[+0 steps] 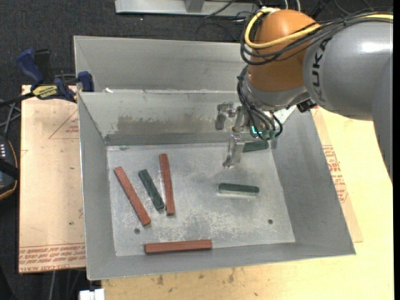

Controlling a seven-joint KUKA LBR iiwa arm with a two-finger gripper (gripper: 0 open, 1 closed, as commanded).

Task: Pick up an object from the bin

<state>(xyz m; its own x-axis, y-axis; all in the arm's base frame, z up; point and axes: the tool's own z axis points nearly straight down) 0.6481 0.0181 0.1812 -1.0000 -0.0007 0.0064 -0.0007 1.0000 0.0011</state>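
Toward the right of the bin, the gripper hangs near a dark green bar, apart from it; jaw spacing cannot be told.

**Even overhead light, soft shadows, little glare**

Bright, diffuse light from above. Bin floor evenly lit, mid-grey. Pale sheen band along its back wall, left wall a bit darker. Brown sticks and green bar throw only thin, soft shadows close under them. Orange cover has a broad soft highlight on top and is shaded underneath. Silver arm shows a mild gleam along its upper side. Dark floor around the bin stays dim. Cream bench at right is bright, not blown out.
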